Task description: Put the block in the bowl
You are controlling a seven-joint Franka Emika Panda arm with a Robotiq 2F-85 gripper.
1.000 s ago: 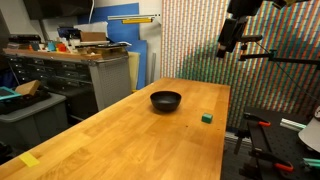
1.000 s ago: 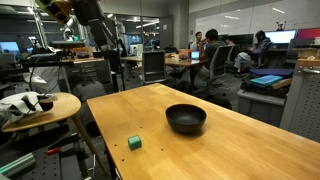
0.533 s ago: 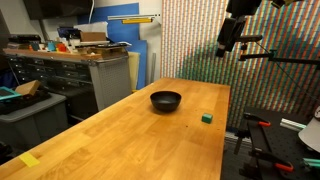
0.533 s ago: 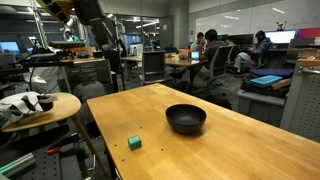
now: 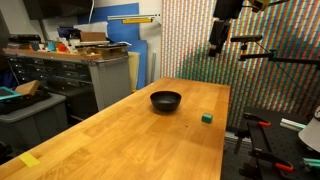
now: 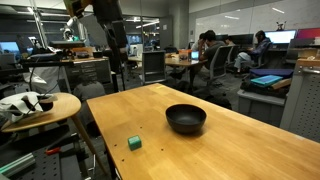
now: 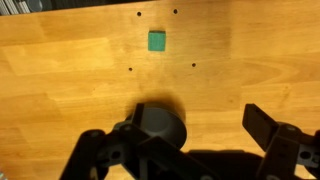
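Gripper (image 5: pixel 216 46) has swung over the table (image 5: pixel 130 140), jaws spread empty; next, centre squarely above the block (image 7: pixel 157 41), clear of the bowl (image 5: pixel 166 100).

Wooden table (image 5: pixel 130 140): black bowl (image 5: pixel 166 100) near centre; green block (image 5: pixel 206 117) near bowl, not touching; yellow tape piece (image 5: pixel 30 159) at corner.

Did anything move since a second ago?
Only the hand moved: in an exterior view it shifted sideways toward the picture's left, high above the table. It is open and holds nothing. The green block and the black bowl stayed put.
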